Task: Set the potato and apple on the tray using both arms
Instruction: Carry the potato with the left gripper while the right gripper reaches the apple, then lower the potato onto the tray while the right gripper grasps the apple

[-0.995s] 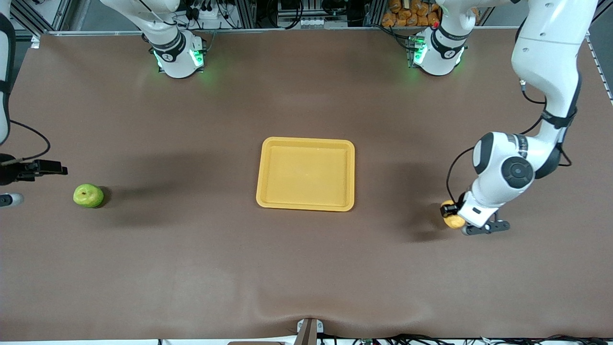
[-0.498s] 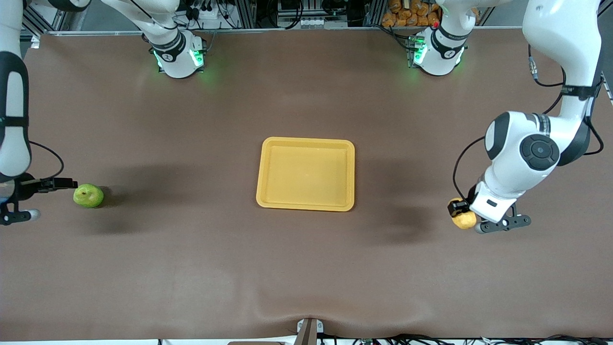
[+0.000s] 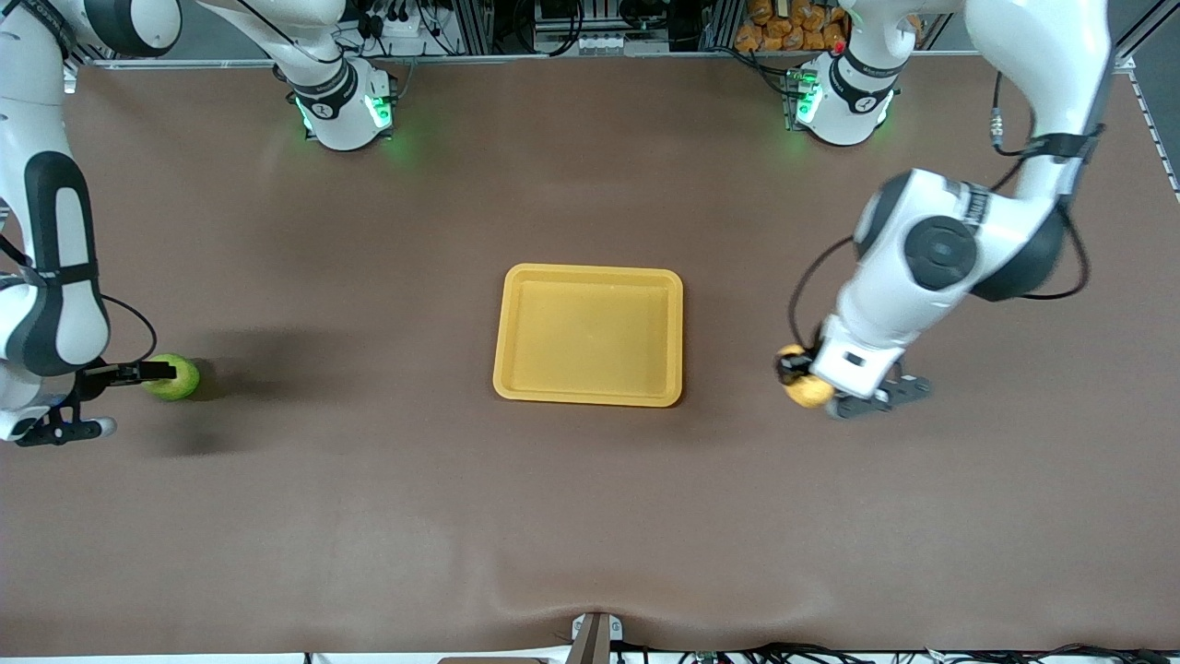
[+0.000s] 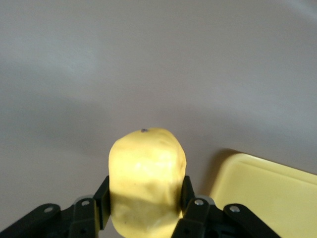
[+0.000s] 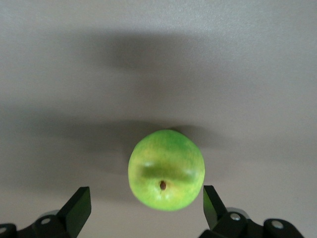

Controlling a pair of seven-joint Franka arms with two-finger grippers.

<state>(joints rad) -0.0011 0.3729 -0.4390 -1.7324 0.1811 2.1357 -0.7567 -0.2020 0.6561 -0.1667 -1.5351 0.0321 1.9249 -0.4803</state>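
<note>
The yellow-tan potato [image 3: 808, 390] is held in my left gripper [image 3: 800, 380], shut on it above the table just off the tray's edge toward the left arm's end. In the left wrist view the potato [image 4: 147, 173] fills the space between the fingers of the left gripper [image 4: 146, 193], with a tray corner [image 4: 267, 193] beside it. The yellow-orange tray [image 3: 590, 271] lies mid-table, with nothing in it. The green apple [image 3: 177, 377] rests on the table toward the right arm's end. My right gripper [image 3: 147, 378] is open at the apple. In the right wrist view the apple [image 5: 166, 169] sits just past the spread fingers of the right gripper [image 5: 144, 201].
The brown table mat [image 3: 590, 516] spreads around the tray. Both arm bases, lit green, stand at the table's edge farthest from the front camera [image 3: 343, 111] [image 3: 843, 101].
My left gripper has carried the potato toward the tray. My right gripper has come down and closed in on the apple, which has not moved.
</note>
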